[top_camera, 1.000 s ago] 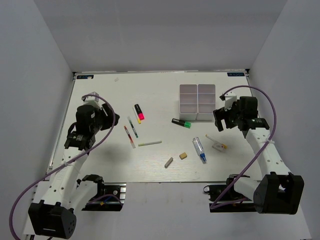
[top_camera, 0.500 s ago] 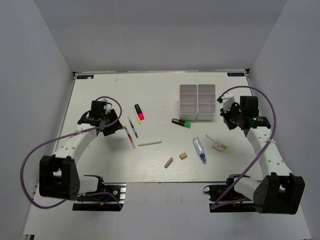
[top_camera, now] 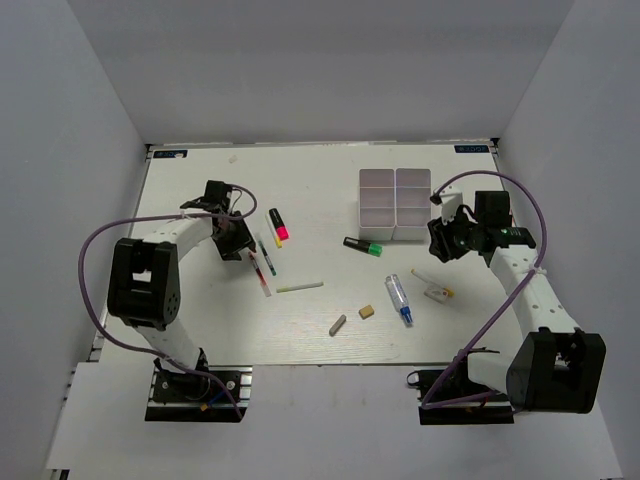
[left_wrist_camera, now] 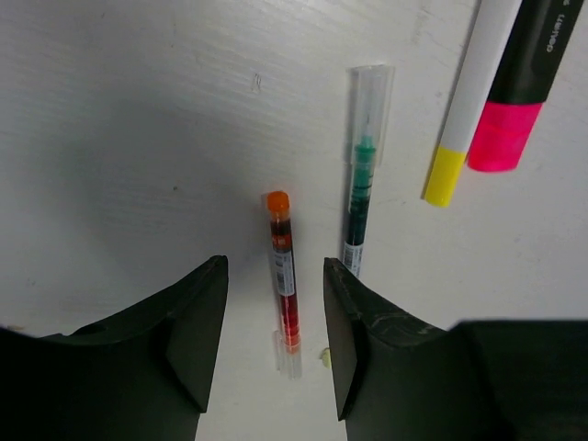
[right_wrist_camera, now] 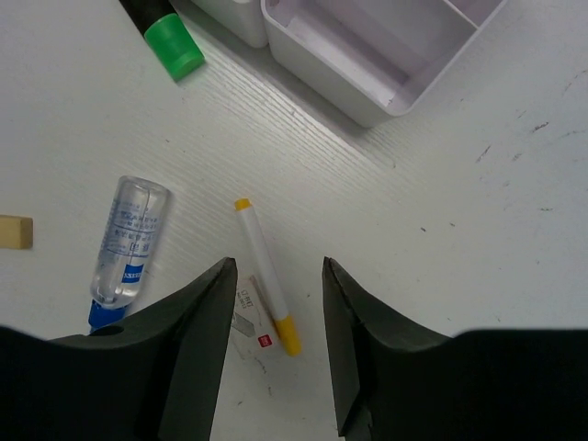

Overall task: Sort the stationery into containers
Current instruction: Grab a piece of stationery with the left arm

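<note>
My left gripper [top_camera: 240,250] is open and low over the table. In the left wrist view it [left_wrist_camera: 276,299] straddles a thin red pen [left_wrist_camera: 283,276] without touching it. A green pen [left_wrist_camera: 360,202], a yellow-tipped white pen [left_wrist_camera: 464,119] and a pink-ended black marker [left_wrist_camera: 514,101] lie just beyond. My right gripper [top_camera: 441,250] is open, and in the right wrist view it [right_wrist_camera: 276,276] hangs above a yellow-ended white pen [right_wrist_camera: 264,274] that lies alongside a white eraser [right_wrist_camera: 246,317]. The white six-compartment box [top_camera: 395,233] stands empty at the back right, and its near wall [right_wrist_camera: 349,103] shows in the right wrist view.
A green-ended black marker [top_camera: 363,246], a blue-tipped clear tube [top_camera: 399,299], a pale stick [top_camera: 300,287], a tan eraser [top_camera: 367,311] and a grey eraser [top_camera: 338,324] lie loose mid-table. Grey walls close in the table on three sides.
My left arm has swung in from the left edge and come down over the red pen. My right gripper has moved a little forward and down, over the yellow-ended pen.
</note>
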You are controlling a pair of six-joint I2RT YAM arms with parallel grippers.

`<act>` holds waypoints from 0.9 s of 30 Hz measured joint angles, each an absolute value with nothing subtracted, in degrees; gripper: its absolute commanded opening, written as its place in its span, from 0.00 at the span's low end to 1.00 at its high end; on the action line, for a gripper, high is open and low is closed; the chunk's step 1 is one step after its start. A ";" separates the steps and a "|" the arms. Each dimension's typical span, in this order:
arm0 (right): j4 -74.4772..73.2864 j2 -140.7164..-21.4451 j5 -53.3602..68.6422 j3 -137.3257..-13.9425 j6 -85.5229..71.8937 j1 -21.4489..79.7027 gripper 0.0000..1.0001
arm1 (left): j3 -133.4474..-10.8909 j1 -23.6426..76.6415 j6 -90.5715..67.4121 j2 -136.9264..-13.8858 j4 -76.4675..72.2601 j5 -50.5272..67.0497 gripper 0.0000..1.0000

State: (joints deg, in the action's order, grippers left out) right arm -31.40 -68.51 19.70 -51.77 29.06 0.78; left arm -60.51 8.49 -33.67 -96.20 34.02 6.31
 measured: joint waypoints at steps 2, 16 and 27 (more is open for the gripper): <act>-31.20 -68.55 19.84 -51.77 28.75 0.78 0.49 | -62.50 8.91 -33.67 -98.32 35.27 5.82 0.56; -28.32 -70.22 20.12 -51.77 27.03 0.78 0.50 | -68.77 12.08 -34.17 -104.14 42.17 1.87 0.51; -28.10 -70.74 21.28 -51.77 26.24 0.78 0.50 | -68.84 13.04 -35.33 -106.32 42.04 0.93 0.46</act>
State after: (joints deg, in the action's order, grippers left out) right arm -28.10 -70.74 21.28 -51.77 26.24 0.78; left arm -68.84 13.04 -35.33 -106.32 42.04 0.93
